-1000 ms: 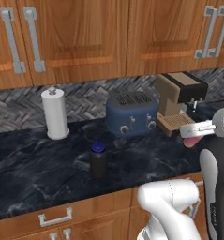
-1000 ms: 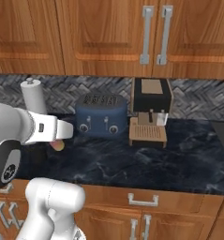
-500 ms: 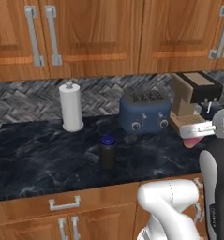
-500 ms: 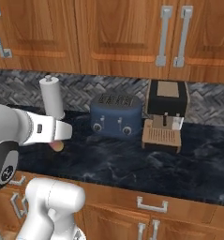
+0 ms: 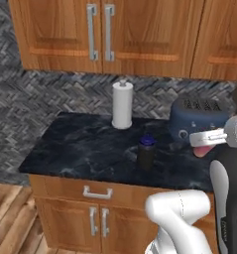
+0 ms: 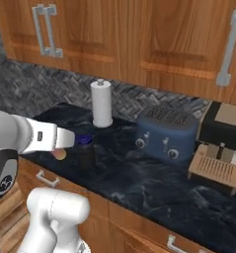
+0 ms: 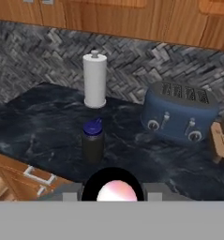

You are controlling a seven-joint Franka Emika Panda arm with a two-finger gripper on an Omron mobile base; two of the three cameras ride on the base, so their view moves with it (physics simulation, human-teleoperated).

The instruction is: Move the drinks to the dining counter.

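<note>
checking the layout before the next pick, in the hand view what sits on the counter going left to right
paper towel roll and black bottle with blue cap come first, overlapping in left-right position, then the blue toaster, then the wooden-fronted coffee machine at the right edge.

The left base view looks from behind the arm, high and to its left, forward and down on the dark marbled surface [image 5: 80, 144]. The right base view looks from the other side, also downward, and stands a little nearer. The hand view looks along the hand, low and close, toward the wall. All three share the paper towel roll [image 5: 122, 104], the black bottle [image 5: 146, 153] and the blue toaster [image 5: 199, 124]; the right base view also takes in the coffee machine [image 6: 223, 143].
</note>
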